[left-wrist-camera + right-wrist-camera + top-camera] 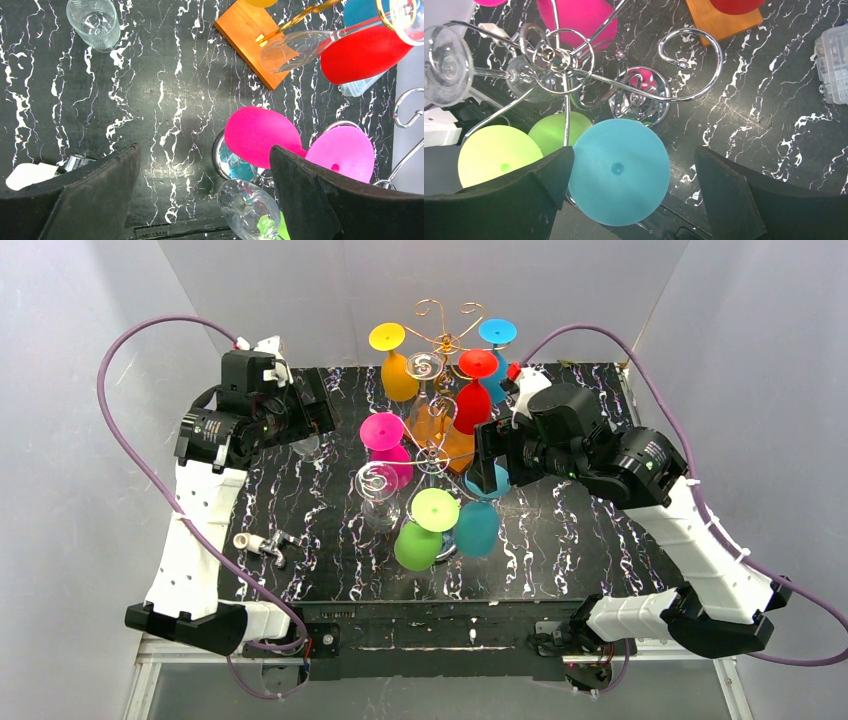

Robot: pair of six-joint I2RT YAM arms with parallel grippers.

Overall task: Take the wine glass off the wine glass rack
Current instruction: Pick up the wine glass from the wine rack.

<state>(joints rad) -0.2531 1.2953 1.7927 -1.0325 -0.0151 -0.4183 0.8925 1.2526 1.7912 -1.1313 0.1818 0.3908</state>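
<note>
The wine glass rack (432, 456) is a wire tree with curled scroll arms on a round shiny base (644, 102). Pink (383, 432), clear (377, 483), green (435, 510) and teal (478, 528) wine glasses hang upside down from its lower arms. My right gripper (490, 475) is open. In the right wrist view its jaws stand either side of the teal glass's round foot (616, 170), not touching it. My left gripper (312, 428) is open and empty, above the table to the left of the pink glass (260, 135).
Gold scrolls (445, 325) at the back carry yellow (388, 337), red (478, 365) and blue (497, 332) glasses above an orange square block (250, 35). A clear tumbler (95, 22) stands under the left arm. A small white and metal part (262, 542) lies front left. A clear plastic box (834, 65) sits back right.
</note>
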